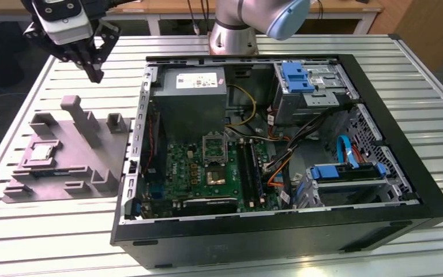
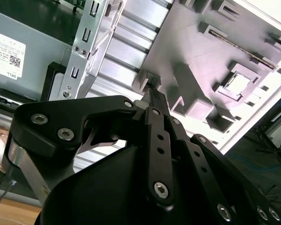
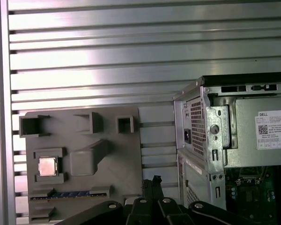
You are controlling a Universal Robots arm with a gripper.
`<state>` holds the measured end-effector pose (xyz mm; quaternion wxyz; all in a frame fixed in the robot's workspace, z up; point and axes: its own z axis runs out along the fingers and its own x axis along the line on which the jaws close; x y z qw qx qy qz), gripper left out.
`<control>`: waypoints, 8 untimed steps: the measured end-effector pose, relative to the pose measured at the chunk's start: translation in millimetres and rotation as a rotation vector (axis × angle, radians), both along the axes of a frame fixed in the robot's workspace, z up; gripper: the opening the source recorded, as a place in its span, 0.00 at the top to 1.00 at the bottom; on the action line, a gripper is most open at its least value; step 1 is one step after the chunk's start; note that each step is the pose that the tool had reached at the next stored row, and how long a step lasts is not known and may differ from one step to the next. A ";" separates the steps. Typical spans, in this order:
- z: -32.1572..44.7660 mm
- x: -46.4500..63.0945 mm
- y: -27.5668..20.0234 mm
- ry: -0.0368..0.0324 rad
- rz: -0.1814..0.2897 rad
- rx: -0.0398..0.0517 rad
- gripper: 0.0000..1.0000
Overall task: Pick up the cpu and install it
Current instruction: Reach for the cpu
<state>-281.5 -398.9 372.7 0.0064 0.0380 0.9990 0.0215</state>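
The cpu (image 1: 39,152) is a small silvery square lying in a recess of the grey holder plate (image 1: 75,173), at the exterior view's left of the computer case. It also shows as the pale square cpu (image 3: 47,166) in the first wrist view and the cpu (image 2: 237,83) in the second. My gripper (image 1: 95,74) hangs high above the table beyond the far end of the plate, well away from the cpu. Its fingers (image 2: 153,93) are shut together with nothing between them. The motherboard socket (image 1: 216,175) lies inside the open case.
The open black computer case (image 1: 429,190) takes up the middle and the exterior view's right of the slatted metal table (image 1: 21,231). Inside are a grey power supply (image 1: 194,98), cables and blue drive brackets (image 1: 297,78). Raised blocks (image 1: 83,118) stand on the holder plate.
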 end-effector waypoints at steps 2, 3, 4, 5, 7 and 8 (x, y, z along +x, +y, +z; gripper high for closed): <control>-0.2 -1.2 0.0 0.0006 0.000 0.0000 0.89; -0.3 -1.6 0.0 0.0010 0.000 0.0000 0.89; -0.4 -2.1 0.0 0.0015 0.000 0.0000 0.89; -0.5 -2.6 0.0 0.0018 0.000 0.0000 0.89; -0.7 -3.5 0.0 0.0026 0.000 0.0000 0.89; -0.7 -3.8 0.0 0.0030 0.000 0.0000 0.89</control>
